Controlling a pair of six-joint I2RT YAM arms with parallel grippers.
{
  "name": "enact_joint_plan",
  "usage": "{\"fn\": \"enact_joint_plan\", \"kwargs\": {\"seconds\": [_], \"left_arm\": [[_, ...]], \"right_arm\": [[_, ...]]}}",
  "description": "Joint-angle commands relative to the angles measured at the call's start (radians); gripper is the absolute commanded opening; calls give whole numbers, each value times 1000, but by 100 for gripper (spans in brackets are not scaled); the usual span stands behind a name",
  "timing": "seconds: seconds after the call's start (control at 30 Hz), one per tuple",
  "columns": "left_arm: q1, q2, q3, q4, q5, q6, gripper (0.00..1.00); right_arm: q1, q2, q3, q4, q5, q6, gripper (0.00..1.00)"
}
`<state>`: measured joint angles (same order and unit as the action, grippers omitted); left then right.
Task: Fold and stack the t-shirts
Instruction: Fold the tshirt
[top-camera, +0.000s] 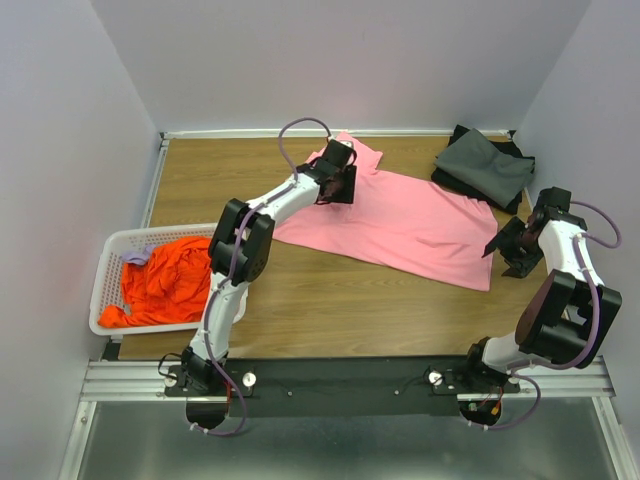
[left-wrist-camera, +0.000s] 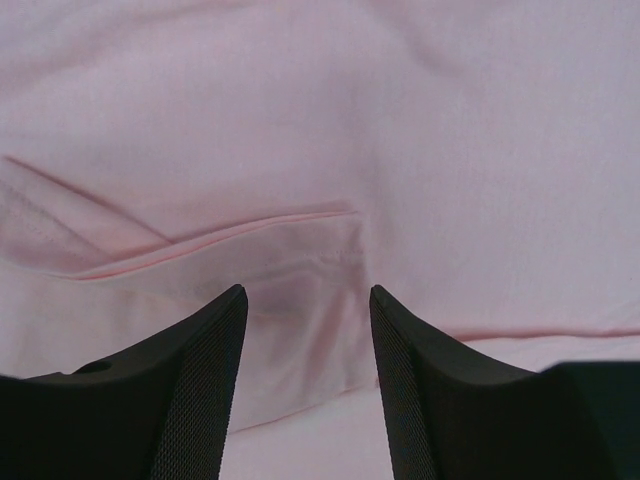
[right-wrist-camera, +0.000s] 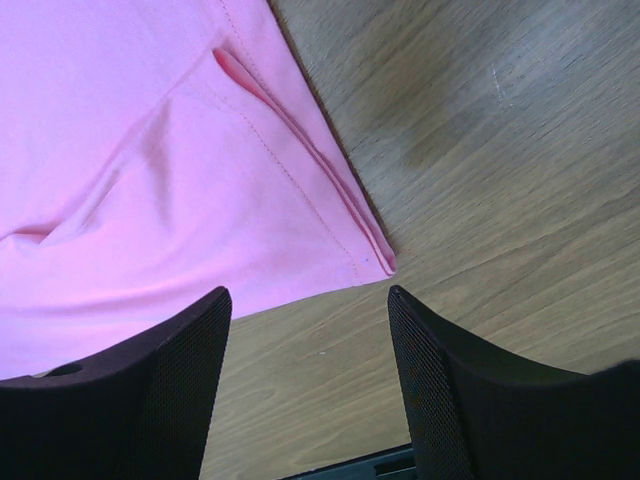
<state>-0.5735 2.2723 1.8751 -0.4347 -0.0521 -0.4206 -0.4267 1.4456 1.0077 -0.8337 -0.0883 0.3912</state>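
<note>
The light pink t-shirt lies spread across the middle of the wooden table. My left gripper is open, low over its far left part; the left wrist view shows a fold of pink cloth between the fingers. My right gripper is open beside the shirt's right hem; the right wrist view shows the hem corner just ahead of the fingers. The orange t-shirt is bunched in the white basket. Folded dark grey t-shirts lie stacked at the back right.
The basket sits at the table's left edge and also holds a small lilac cloth. Walls close in the table at the back and both sides. Bare wood lies in front of the pink shirt.
</note>
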Motion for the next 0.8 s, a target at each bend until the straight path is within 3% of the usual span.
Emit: {"fn": "enact_joint_plan", "kwargs": {"seconds": [0.0, 0.77], "left_arm": [[-17, 38, 44, 13, 26, 25, 59], [-45, 131, 113, -21, 3, 37, 45]], "right_arm": [[3, -1, -7, -5, -11, -11, 71], [3, -4, -21, -5, -10, -15, 71]]}}
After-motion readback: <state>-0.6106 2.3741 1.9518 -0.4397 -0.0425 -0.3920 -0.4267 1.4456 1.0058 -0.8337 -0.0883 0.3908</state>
